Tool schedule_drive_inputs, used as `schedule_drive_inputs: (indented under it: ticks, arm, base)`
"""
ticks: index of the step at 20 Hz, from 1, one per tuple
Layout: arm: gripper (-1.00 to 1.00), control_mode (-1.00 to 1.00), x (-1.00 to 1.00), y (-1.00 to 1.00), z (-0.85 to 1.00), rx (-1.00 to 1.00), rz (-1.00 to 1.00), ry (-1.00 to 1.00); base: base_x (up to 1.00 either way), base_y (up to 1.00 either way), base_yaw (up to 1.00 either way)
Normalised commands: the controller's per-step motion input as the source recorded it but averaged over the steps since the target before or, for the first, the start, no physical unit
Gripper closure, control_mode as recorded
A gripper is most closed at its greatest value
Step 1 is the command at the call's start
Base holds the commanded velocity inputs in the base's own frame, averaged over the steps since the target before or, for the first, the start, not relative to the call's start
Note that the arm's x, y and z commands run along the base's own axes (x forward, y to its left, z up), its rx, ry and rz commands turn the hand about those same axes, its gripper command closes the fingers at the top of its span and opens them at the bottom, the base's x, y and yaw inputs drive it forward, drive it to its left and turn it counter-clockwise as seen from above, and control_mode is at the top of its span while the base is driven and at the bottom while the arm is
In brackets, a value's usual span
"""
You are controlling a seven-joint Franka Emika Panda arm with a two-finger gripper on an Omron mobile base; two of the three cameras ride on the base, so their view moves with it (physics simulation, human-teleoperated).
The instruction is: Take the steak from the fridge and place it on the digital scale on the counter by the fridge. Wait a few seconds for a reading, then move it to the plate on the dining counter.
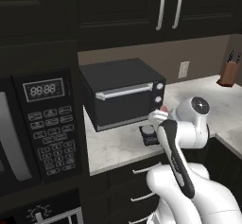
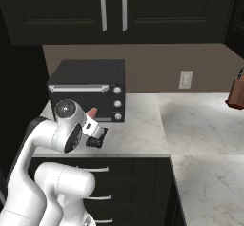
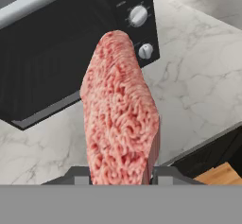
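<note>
Microwave keypad [image 1: 49,126] at far left; toaster oven [image 1: 124,93] on marble tabletop [image 1: 113,147]. Digital scale [image 1: 150,134] just in front of oven, directly below hand [image 1: 160,116]. Hand clenched on steak [image 3: 120,114], long axis running out along fingers, hanging above scale. Judged: placement needs short descent.

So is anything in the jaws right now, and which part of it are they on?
Yes, the steak. The gripper clamps it by one end, one jaw on each side edge, so the rest of the slab sticks out ahead of the hand, in front of the toaster oven.
</note>
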Motion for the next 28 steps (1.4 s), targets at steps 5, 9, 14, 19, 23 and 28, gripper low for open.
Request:
schedule_drive_inputs:
  ticks: [5, 9, 14, 19, 23, 28]
  arm:
    - [1.00, -1.00, -0.94, 0.00, 0.82, 0.07, 0.00, 0.13]
    - [1.00, -1.00, -0.64, -0.01, 0.49, 0.01, 0.00, 0.16]
    - [1.00, -1.00, -0.26, 0.00, 0.06, -0.01, 0.00, 0.11]
    - [1.00, 1.00, -0.15, 0.03, 0.00, -0.03, 0.00, 0.00]
    - [1.00, 1.00, 0.00, 0.00, 0.00, 0.00, 0.00, 0.00]
    - [1.00, 1.00, 0.00, 0.00, 0.00, 0.00, 0.00, 0.00]
  base:
    - [0.00, 0.00, 0.00]
    - [0.00, 0.00, 0.00]
    - [0.00, 0.00, 0.00]
    - [-0.53, 0.15, 0.00]
    - [-1.00, 0.22, -0.01]
    - [-1.00, 0.08, 0.00]
